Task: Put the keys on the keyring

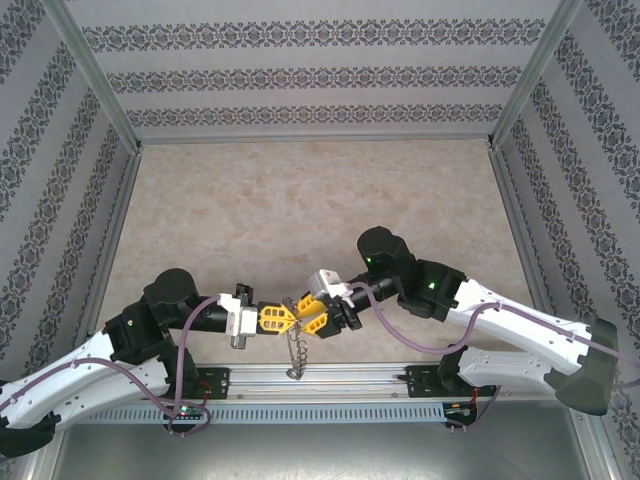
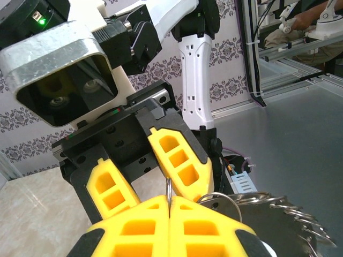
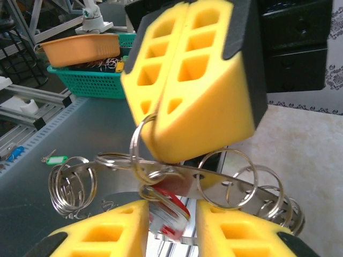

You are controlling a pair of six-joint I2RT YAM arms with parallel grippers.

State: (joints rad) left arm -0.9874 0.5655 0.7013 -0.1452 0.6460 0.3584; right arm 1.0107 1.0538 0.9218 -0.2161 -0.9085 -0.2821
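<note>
The beige marbled desk [image 1: 300, 200] is carrying nothing on its open surface. The two white and black arms are meeting over the middle of its near edge.

Off the desk, on a grey bench seen from the right wrist, a green mesh plastic basket [image 3: 80, 80] is sitting with an orange plastic tub [image 3: 80, 47] stacked on top of it. Small metal rings are showing in the basket, though its contents are too blurred to sort out, and the tub's inside is hidden.

The left gripper [image 3: 161, 150] is pressing its yellow fingers fully together and pinching a thin wire loop of the flat grey metal keyring [image 3: 238, 188]. The ring is hanging below the fingertips over the desk's near edge, its fringe of loops dangling.

The right gripper [image 3: 171, 217] is facing it tip to tip with its jaws standing part-way apart. The small bright red key [image 3: 170, 215] is showing beyond that gap, partly covered by a loop. The pads are not clamping it.

A small green tag [image 3: 54, 159] is lying on the bench.
</note>
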